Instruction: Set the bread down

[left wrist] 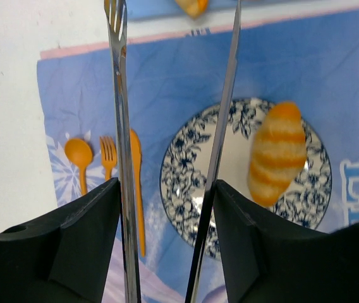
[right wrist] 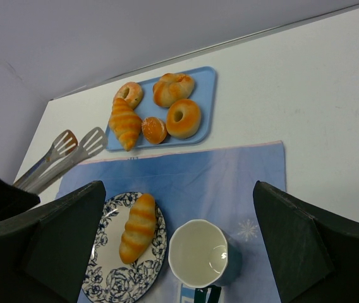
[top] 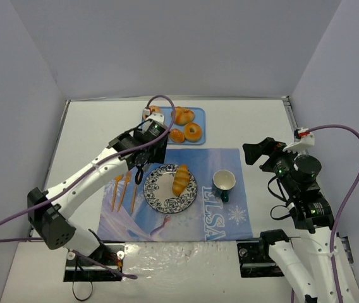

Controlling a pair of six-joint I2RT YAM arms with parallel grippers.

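Now holding the right claw (right wrist: 179, 189) wide open, empty, aside; clamping the left claw (left wrist: 167, 189) on empty, sprung-apart tongs (right wrist: 72, 148) near the first bread roll (top: 181, 180) lying on the plate (top: 160, 196); probably aiming for the second bread roll (right wrist: 124, 123) waiting on the far tray (right wrist: 208, 82)
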